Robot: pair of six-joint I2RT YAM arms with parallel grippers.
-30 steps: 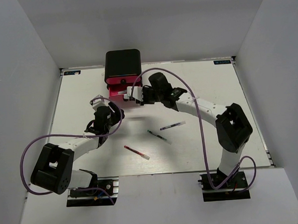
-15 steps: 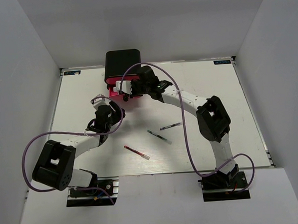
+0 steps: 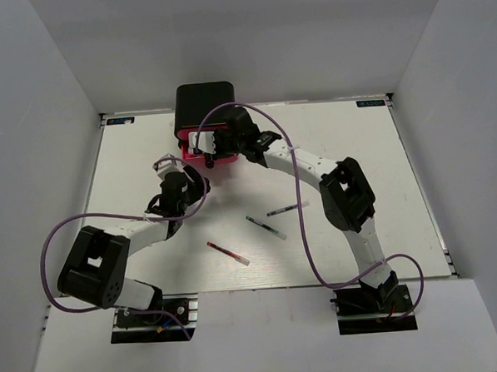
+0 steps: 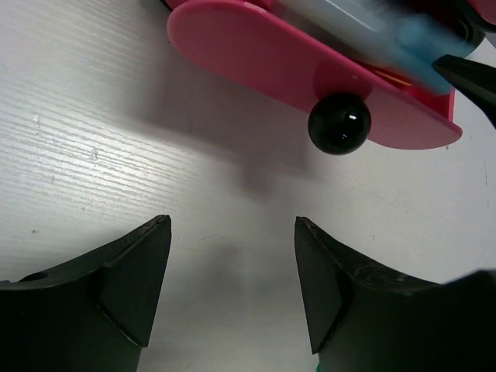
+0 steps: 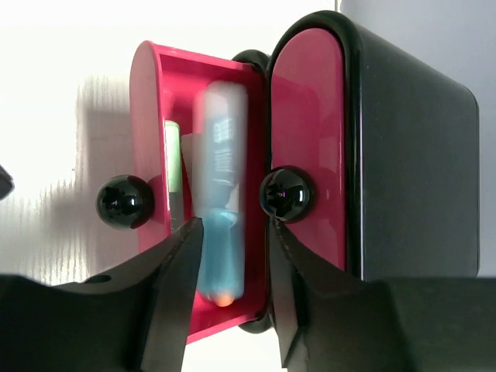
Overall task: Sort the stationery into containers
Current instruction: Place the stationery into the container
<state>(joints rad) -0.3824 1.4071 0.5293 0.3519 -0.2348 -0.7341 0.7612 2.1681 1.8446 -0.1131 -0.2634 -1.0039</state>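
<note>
The black cabinet (image 3: 204, 101) stands at the table's far edge with its lowest pink-red drawer (image 5: 151, 116) pulled out. My right gripper (image 5: 232, 256) hovers over that drawer, jaws open. A light blue marker (image 5: 221, 201), blurred, lies lengthwise inside the drawer between the jaws, with a gap on its right. A green pen (image 5: 172, 155) shows beside it. My left gripper (image 4: 232, 232) is open and empty above the table just before the drawer's black knob (image 4: 339, 122). A red pen (image 3: 227, 253) and two thin dark pens (image 3: 266, 227) (image 3: 285, 209) lie mid-table.
The drawer above stays shut, its knob (image 5: 286, 194) close to my right finger. White walls enclose the table on the left, right and back. Purple cables loop over both arms.
My right gripper has swung left from beside the drawer to above it and its jaws have widened around the light blue marker. The left arm has barely moved.
</note>
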